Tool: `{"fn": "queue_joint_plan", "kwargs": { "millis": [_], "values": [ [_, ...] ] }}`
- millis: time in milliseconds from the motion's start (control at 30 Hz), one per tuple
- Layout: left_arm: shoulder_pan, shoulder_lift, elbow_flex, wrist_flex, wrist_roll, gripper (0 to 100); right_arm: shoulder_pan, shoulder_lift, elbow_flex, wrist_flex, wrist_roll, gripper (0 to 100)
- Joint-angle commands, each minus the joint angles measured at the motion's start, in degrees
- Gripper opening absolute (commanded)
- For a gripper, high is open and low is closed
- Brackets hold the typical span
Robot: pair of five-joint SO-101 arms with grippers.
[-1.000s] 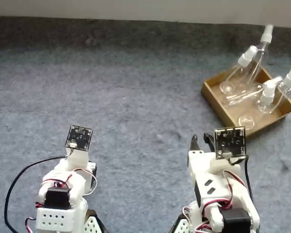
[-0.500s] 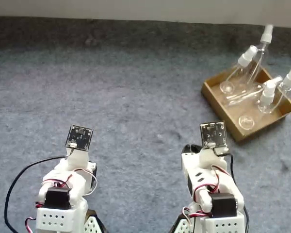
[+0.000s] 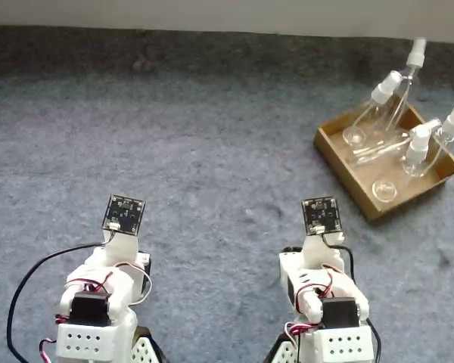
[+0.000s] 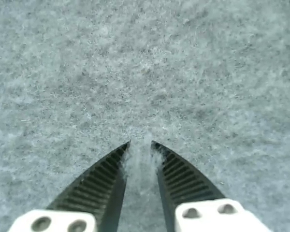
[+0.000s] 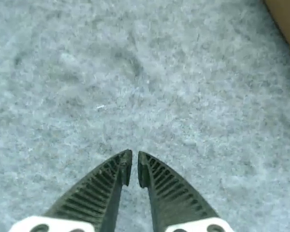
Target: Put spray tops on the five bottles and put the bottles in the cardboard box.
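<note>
The cardboard box point(image 3: 340, 155) sits at the back right of the grey felt table, and its corner point(image 5: 286, 19) shows in the right wrist view. Several clear bottles point(image 3: 378, 117) with white spray tops point(image 3: 387, 86) lie inside it, some leaning over the far rim. My left gripper point(image 4: 140, 145) hovers over bare felt with a narrow slit between its tips and holds nothing. My right gripper point(image 5: 135, 155) is shut and empty, over felt a short way in front of the box. In the high view both arms are folded back near the front edge, left arm point(image 3: 124, 215) and right arm point(image 3: 321, 217).
Grey felt point(image 3: 212, 128) covers the table, with a darker band along the back edge. A black cable point(image 3: 30, 276) loops beside the left arm's base.
The right arm has drawn back and swung left, away from the box, and folded down toward its base. The left arm has not moved.
</note>
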Motion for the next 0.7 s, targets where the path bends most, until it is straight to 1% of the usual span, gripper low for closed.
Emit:
{"fn": "queue_joint_plan", "kwargs": {
  "millis": [0, 267, 667],
  "values": [
    [0.7, -0.4, 1.0, -0.4, 0.6, 0, 0.0, -0.7, 0.7, -1.9, 0.1, 0.4],
    [0.7, -0.4, 1.0, -0.4, 0.6, 1, 0.0, -0.7, 5.2, -1.9, 0.1, 0.4],
    [0.7, -0.4, 1.0, -0.4, 0.6, 1, -0.1, -0.7, 7.7, -1.7, 0.4, 0.4]
  ]
}}
